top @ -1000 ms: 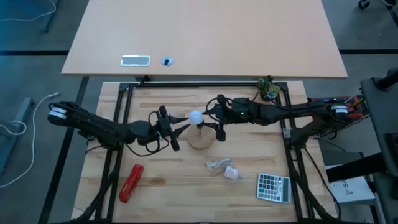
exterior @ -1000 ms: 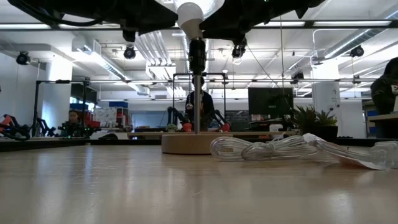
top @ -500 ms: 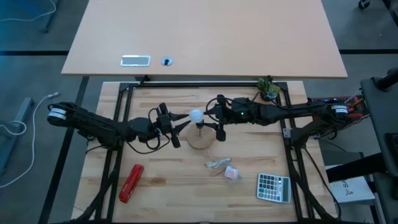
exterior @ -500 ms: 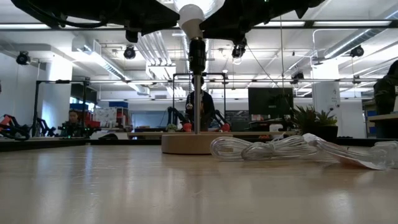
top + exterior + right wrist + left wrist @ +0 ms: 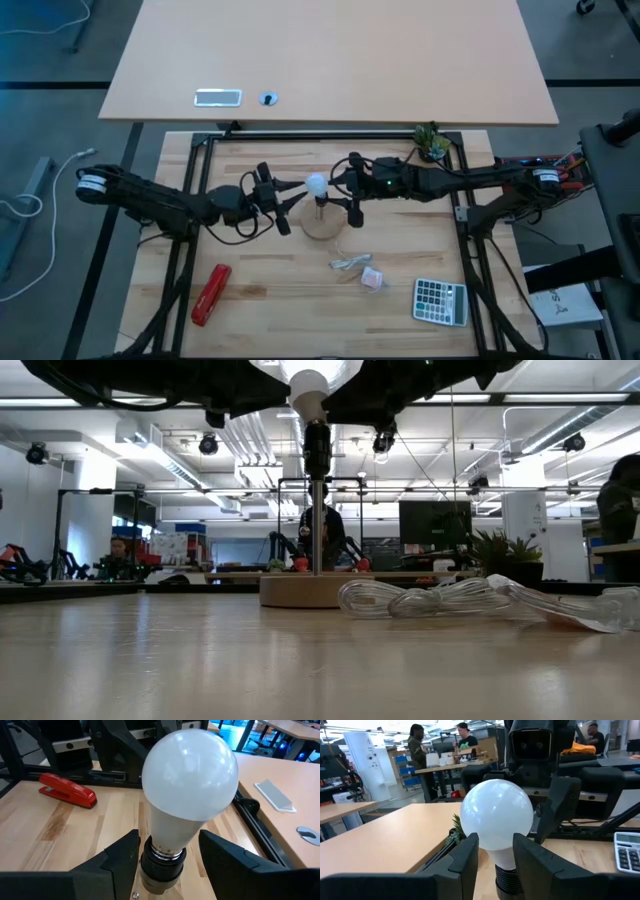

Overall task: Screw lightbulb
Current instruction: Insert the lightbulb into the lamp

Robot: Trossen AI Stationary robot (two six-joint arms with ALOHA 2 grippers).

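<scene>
**Both claws bracket the bulb on its post**

Left claw [image 5: 495, 862] sits with its two fingers spread on either side of the lightbulb [image 5: 496, 822], at the narrowing below the white globe; from the left wrist view I can't tell whether the pads actually touch the glass or stand just off it, so I read that claw as apart, not clamped. My right claw [image 5: 167, 857] is likewise spread, its fingers flanking the black socket [image 5: 161, 865] under the bulb, with a visible gap on both sides.

The lightbulb [image 5: 316, 185] stands upright in that socket on top of a thin post rising from the round wooden base [image 5: 322, 224], near the middle of the counter [image 5: 260, 300]. In the high view my left claw [image 5: 285, 203] comes at it from one side and my right claw [image 5: 346, 196] from the other, the bulb between them.

I judge the bulb light, stiff and smooth, so it should slip easily under a weak pinch and could crack under a hard one. The best hold, I think, is low on the globe where it tapers toward the threaded neck [image 5: 162, 851], squeezed gently, with the socket steadied by the other claw. The post looks slender, so sideways push could tip the stand.
</scene>
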